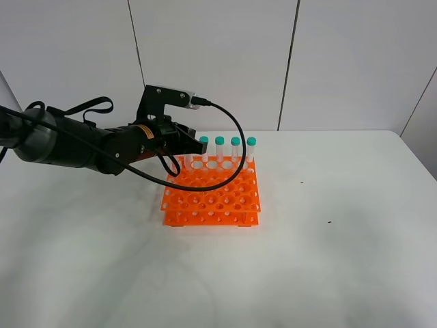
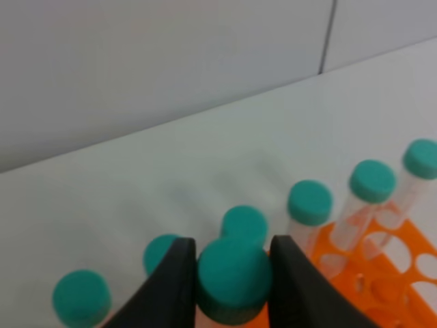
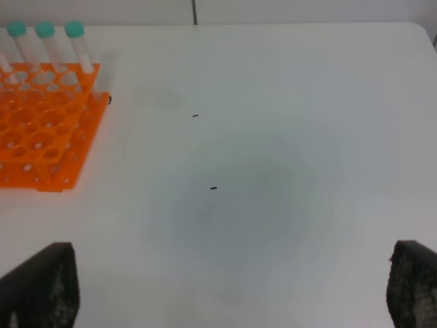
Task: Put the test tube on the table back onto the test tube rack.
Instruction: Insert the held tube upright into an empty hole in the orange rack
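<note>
Teal-capped test tube (image 2: 234, 280) is pinched at its top by left hand (image 2: 232, 261) | judged light, stiff, slick, so a top-end grip is favoured | right hand (image 3: 229, 283) is held spread.

White matte worktop (image 1: 328, 273). Bears an orange rack (image 1: 212, 201) left of centre, near the back edge. Also carries two tiny dark specks (image 1: 329, 221), well right of the rack.

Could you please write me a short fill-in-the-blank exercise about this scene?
1. The left gripper grips the test tube by its ____.
2. The test tube rack is coloured ____.
3. The right gripper hangs ____ above the table.
Missing words: cap; orange; open.
</note>
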Motion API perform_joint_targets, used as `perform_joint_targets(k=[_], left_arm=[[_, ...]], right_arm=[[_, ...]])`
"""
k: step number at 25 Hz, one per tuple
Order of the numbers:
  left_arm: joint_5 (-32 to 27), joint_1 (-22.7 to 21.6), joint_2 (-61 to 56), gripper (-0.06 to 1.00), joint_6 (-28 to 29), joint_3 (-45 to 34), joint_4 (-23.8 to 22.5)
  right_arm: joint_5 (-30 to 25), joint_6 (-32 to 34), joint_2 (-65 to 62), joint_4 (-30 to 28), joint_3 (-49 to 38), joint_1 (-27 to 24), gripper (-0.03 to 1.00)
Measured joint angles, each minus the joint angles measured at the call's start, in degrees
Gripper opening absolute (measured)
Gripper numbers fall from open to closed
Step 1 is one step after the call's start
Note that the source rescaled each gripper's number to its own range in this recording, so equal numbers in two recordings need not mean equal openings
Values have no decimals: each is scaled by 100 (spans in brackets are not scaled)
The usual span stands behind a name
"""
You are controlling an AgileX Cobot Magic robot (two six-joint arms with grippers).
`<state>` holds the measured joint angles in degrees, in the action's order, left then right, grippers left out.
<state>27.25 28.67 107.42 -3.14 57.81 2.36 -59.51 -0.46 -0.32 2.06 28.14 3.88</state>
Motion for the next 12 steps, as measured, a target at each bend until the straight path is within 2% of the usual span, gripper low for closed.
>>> perform_joint_targets(k=[12], left_arm=[[206,0,222,0,11,19,0]], right_arm=[[29,0,0,0,0,0,100]])
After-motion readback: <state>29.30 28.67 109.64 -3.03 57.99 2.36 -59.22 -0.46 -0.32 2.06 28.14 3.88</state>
